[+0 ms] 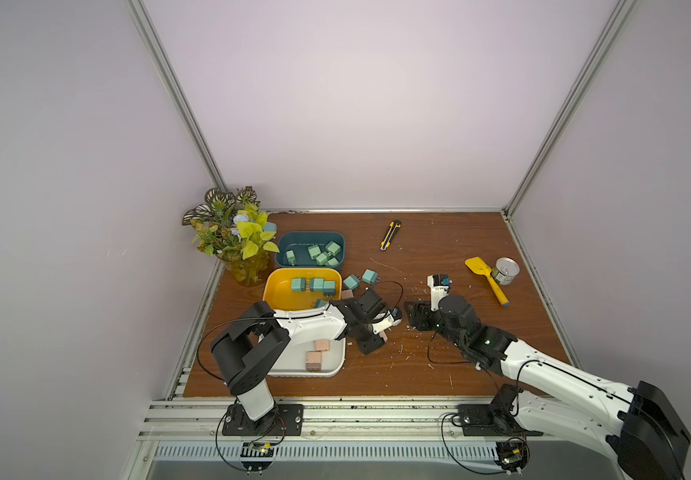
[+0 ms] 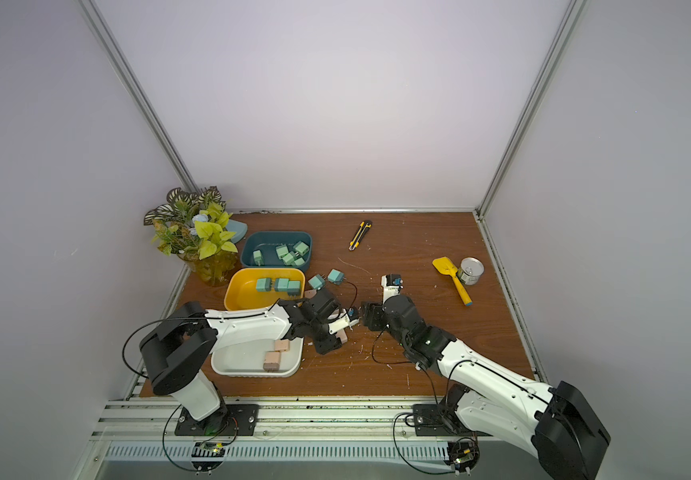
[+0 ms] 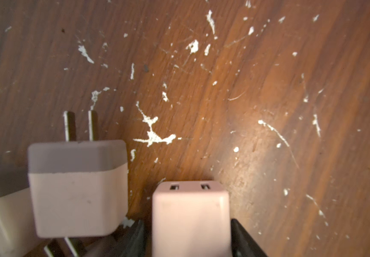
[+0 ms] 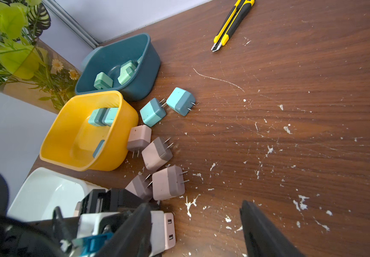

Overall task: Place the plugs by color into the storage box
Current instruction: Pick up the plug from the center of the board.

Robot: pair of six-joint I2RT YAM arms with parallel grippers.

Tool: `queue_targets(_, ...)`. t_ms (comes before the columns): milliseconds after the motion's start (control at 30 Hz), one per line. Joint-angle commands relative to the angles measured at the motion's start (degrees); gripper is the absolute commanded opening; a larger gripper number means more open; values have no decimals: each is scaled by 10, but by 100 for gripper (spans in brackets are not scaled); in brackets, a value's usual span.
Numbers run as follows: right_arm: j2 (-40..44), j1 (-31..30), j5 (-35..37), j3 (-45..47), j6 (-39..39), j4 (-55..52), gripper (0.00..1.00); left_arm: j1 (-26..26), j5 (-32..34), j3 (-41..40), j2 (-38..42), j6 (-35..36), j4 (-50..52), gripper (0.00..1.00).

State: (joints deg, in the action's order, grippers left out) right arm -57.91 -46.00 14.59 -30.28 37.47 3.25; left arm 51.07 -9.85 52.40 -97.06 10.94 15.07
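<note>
Left gripper point(image 3: 187, 224) closes on a pink plug point(image 3: 190, 207); right gripper point(image 4: 195, 203) gapes empty. We note bins point(image 4: 117, 153) part-filled, several plugs point(image 4: 168, 182) loose centre-left.

The left gripper point(image 3: 188, 224) closes on a pink plug point(image 3: 190, 209).
Its slots face outward; another pink-grey plug point(image 3: 77, 189) lies just beside it on the scratched tabletop point(image 3: 268, 89).
</note>
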Motion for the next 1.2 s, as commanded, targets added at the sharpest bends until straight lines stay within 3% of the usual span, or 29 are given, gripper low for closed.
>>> queue_targets(0, -4, 2, -9, -15, 2, 9, 69, 3, 13, 16, -8, 5, 20, 60)
queue_targets(367, 22, 0, -10, -10, 6, -13, 69, 3, 16, 14, 14, 4, 8, 48)
queue_targets(667, 86, 1, 13, 40, 26, -6, 69, 3, 23, 15, 24, 8, 5, 45)
queue_targets(1033, 78, 1, -27, 46, 11, 26, 68, 3, 27, -2, 59, 1, -7, 45)
queue_targets(1167, 69, 1, -76, 38, -17, 45, 65, 3, 32, -5, 80, -11, 1, 45)
